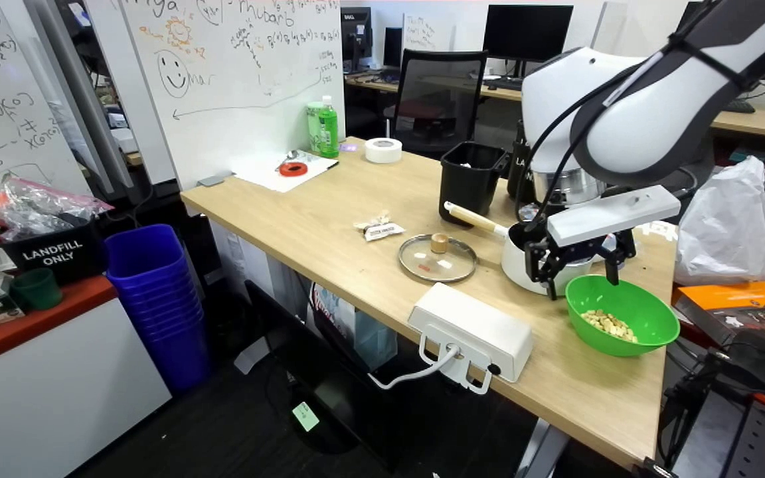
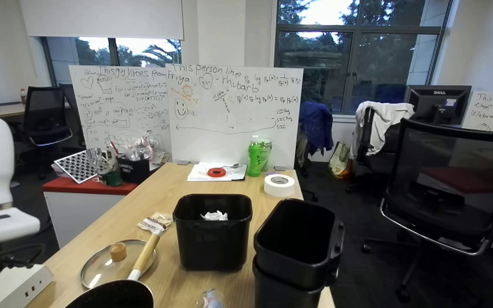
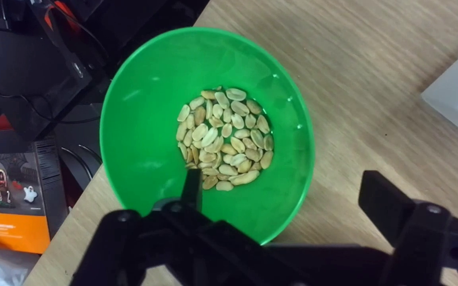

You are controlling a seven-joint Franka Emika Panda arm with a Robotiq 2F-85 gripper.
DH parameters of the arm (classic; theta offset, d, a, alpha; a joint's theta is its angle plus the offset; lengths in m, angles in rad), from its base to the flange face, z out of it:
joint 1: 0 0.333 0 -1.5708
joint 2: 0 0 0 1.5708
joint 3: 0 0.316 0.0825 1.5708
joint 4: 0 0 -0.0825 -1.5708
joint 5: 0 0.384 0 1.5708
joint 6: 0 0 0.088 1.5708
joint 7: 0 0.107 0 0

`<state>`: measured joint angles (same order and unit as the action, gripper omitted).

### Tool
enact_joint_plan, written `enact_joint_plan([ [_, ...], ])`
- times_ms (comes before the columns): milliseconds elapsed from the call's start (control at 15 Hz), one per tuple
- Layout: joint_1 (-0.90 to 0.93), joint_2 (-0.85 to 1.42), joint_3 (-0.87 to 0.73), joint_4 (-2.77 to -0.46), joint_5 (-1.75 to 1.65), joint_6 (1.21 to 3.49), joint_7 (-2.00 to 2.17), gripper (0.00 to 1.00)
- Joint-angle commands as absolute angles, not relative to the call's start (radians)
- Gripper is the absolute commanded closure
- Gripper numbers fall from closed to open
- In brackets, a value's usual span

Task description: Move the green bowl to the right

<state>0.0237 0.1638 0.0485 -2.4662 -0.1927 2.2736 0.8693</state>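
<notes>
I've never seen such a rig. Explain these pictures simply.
The machine is one robot arm ending in jaws. Two pictures come from cameras outside it; the third comes from its wrist, looking down into a green bowl of what look like peanuts. That bowl sits near the edge of a wooden table, which also bears a white pot, a glass lid and black bins. The jaws stand open, one over the bowl, the other beyond its rim: nothing is held.

The rounded arm [image 1: 655,136] is white and dark grey, with black cables [image 1: 558,121]; its black tool [image 1: 582,283] bears silvery screws [image 3: 433,209].
</notes>
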Motion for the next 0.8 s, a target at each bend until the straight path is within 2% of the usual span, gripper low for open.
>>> enact_joint_plan([
  [0,0.042,0.256,0.015,-2.387,-0.177,2.235,0.830,0.00],
  [333,0.058,0.332,-0.025,-2.339,-0.183,2.215,0.832,0.00],
  [467,0.069,0.346,-0.040,-2.342,-0.185,2.202,0.859,0.06],
  [733,0.078,0.371,-0.050,-2.347,-0.172,2.170,0.862,0.02],
])
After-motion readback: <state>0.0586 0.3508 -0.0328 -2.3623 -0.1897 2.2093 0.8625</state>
